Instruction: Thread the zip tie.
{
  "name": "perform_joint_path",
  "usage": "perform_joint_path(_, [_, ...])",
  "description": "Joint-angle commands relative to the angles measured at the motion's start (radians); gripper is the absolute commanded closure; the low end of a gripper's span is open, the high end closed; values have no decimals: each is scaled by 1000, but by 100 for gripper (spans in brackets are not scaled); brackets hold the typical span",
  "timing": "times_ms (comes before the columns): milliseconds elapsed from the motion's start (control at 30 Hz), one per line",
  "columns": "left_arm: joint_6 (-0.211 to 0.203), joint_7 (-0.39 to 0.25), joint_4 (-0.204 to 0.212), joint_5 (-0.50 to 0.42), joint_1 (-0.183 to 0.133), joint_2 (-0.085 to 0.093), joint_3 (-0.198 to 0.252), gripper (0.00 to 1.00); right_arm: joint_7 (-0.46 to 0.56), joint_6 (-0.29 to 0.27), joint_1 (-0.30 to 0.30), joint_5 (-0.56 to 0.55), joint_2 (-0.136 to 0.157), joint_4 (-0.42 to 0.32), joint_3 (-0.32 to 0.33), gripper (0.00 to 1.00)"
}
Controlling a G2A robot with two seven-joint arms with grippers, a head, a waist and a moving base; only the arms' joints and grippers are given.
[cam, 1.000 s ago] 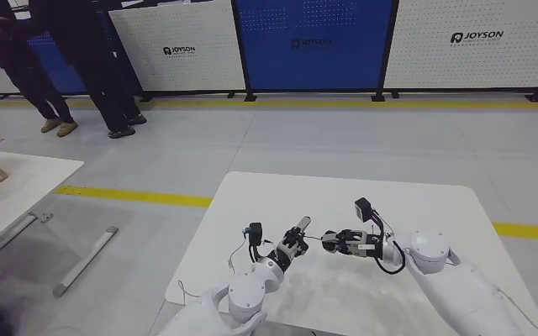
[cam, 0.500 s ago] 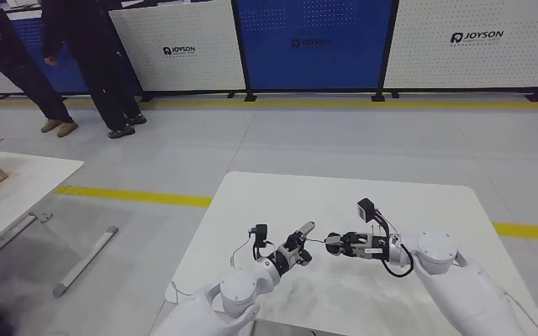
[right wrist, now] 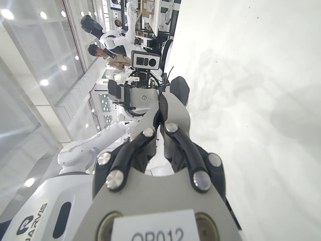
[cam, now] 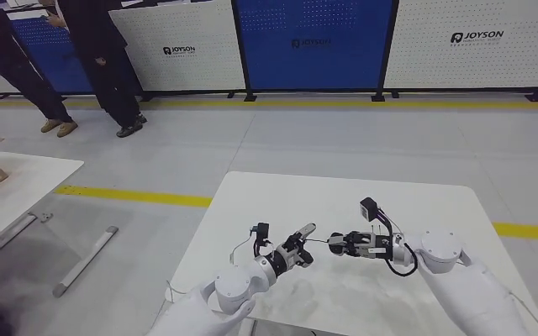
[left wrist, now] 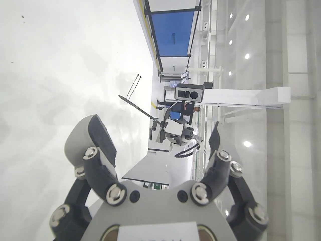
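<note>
A thin black zip tie (cam: pixel 320 241) is held off the white table (cam: pixel 420 197) by my right gripper (cam: pixel 335 244), which is shut on one end of it. The strap (right wrist: pixel 161 106) runs out between the closed fingers. Its free tip (left wrist: pixel 121 97) points toward my left gripper (cam: pixel 300 238), a short way off. My left gripper (left wrist: pixel 158 131) is open, its black pads (left wrist: pixel 101 132) wide apart with nothing between them. It faces my right gripper (left wrist: pixel 173 129) at an angle. From the right wrist, the left gripper (right wrist: pixel 148 88) stands just beyond the tie.
Two spare black zip ties (left wrist: pixel 134 86) lie on the table beyond the held one. The table's left edge (cam: pixel 197 244) is close to the left arm. People stand on the floor far behind, away from the table.
Both grippers have drifted a little to the right, keeping about the same gap. The left arm's elbow has shifted left. The right gripper's hold on the tie is unchanged.
</note>
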Motion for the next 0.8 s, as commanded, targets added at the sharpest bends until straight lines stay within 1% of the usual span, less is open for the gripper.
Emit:
perform_joint_path(0, [-10,17,6,-3,-8,-7,11,0,0,0,0,0,0,0,0,100])
perform_joint_path(267, [-8,18,9,-3,-11,-9,14,0,0,0,0,0,0,0,0,100])
perform_joint_path(367, [-35,15,14,-2,-8,-13,16,0,0,0,0,0,0,0,0,100])
perform_joint_path(433, [-50,13,24,17,-13,-16,18,0,0,0,0,0,0,0,0,100])
perform_joint_path(467, [-56,18,27,12,-11,-18,20,22,0,0,0,0,0,0,0,100])
perform_joint_path(500, [-53,12,29,13,-13,-20,23,51,0,0,0,0,0,0,0,100])
perform_joint_path(533, [-54,16,35,19,-16,-22,22,54,0,0,0,0,0,0,0,100])
perform_joint_path(567, [-54,16,38,15,-16,-23,23,54,0,0,0,0,0,0,0,100])
perform_joint_path(600, [-49,9,41,16,-19,-24,24,67,0,0,0,0,0,0,0,100])
perform_joint_path(633, [-49,6,44,17,-20,-25,23,73,0,0,0,0,0,0,0,100])
perform_joint_path(667, [-34,-15,47,10,-18,-26,28,84,0,0,0,0,0,0,0,100])
perform_joint_path(700, [-20,-38,47,0,-21,-26,26,91,0,0,0,0,0,0,0,100])
perform_joint_path(733, [-22,-42,48,-2,-22,-26,20,87,0,0,0,0,0,0,0,100])
perform_joint_path(767, [-23,-45,47,5,-20,-26,17,88,0,0,0,0,0,0,0,100])
